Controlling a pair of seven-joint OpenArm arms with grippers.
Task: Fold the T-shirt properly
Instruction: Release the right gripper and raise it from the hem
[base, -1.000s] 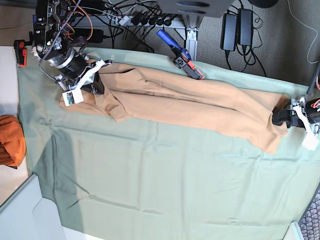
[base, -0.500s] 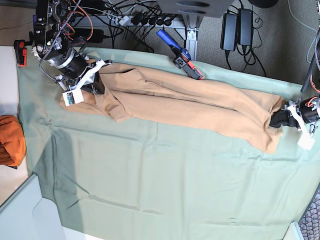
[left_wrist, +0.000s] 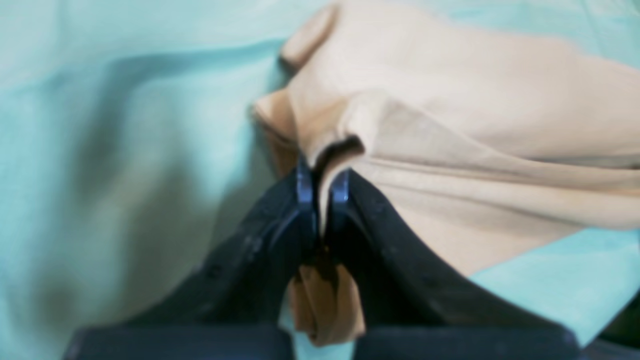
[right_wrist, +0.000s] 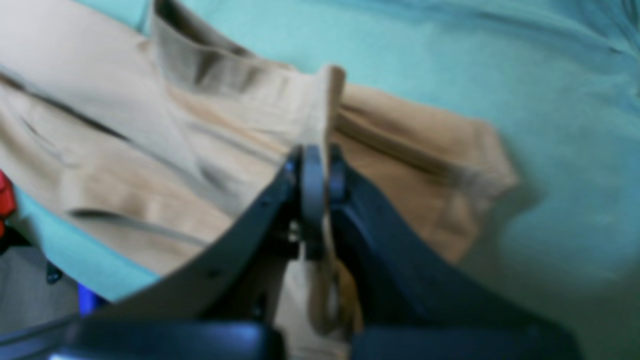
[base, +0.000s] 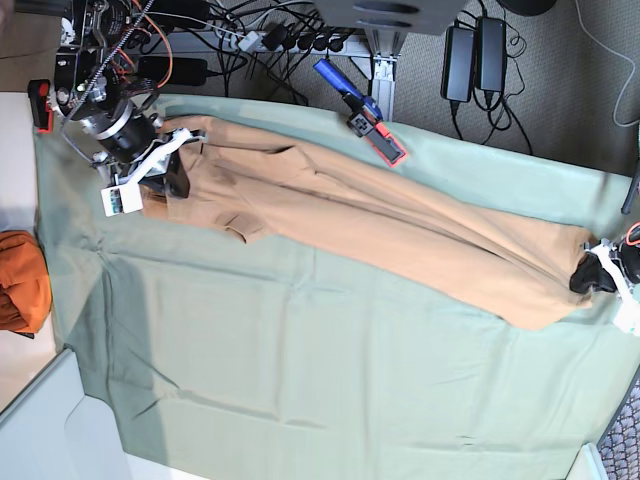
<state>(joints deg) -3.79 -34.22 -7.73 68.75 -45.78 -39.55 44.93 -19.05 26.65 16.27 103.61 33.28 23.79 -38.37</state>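
Orange cloth bundle (base: 22, 283) at the far left of the base view, beside the pale green sheet (base: 270, 340). Next, the right gripper (base: 178, 172), its fingers closed on a gathered fold at one end of the peach-tan T-shirt (base: 400, 220). The T-shirt lies as a long, narrow, creased strip across the upper part of the sheet, between the two grippers. Behind its middle, a blue-and-red tool (base: 365, 118) lies aslant. At the right, the left gripper (base: 592, 277) pinches the T-shirt's other end, with cloth visible between its fingertips.
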